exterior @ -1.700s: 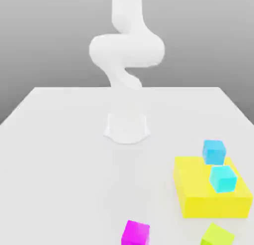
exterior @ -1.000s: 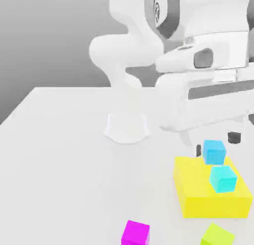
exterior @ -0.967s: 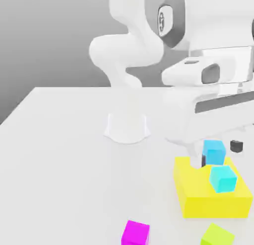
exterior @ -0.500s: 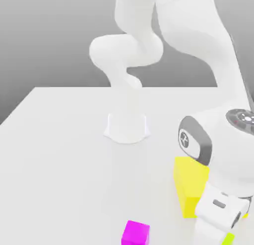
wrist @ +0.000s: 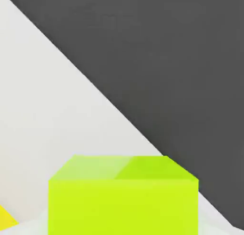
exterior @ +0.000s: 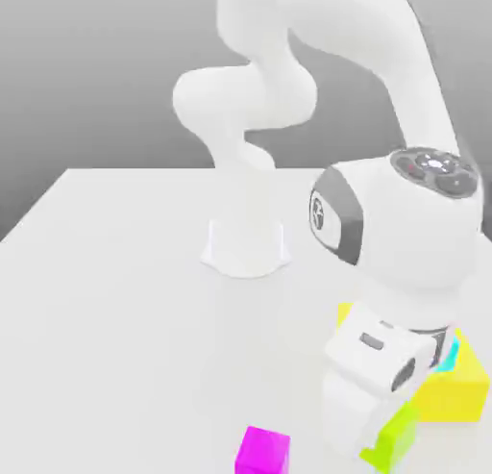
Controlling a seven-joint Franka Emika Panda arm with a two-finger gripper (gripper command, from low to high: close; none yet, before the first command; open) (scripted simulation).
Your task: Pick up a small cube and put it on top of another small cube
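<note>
The small lime yellow-green cube (exterior: 402, 432) is held above the table's front on the exterior view's right, mostly covered by my hand. My gripper (exterior: 382, 439) is down over it and shut on it, with the white hand leaning over from above. In the hand view the same lime cube (wrist: 124, 196) looms very close, one flat face toward the camera. A sliver of a cyan cube (exterior: 452, 353) peeks out behind my wrist, on the yellow block.
A large yellow block (exterior: 452, 390) stands just behind the hand, partly hidden by it. A magenta cube (exterior: 262, 451) lies at the front edge, to the left of the hand. The arm's round base (exterior: 246, 246) is at mid-table on the white tabletop (exterior: 115, 299).
The hand left the cyan cubes on the yellow block, came forward and down over the lime cube, and its jaws went from wide open to shut; then it lifted the cube.
</note>
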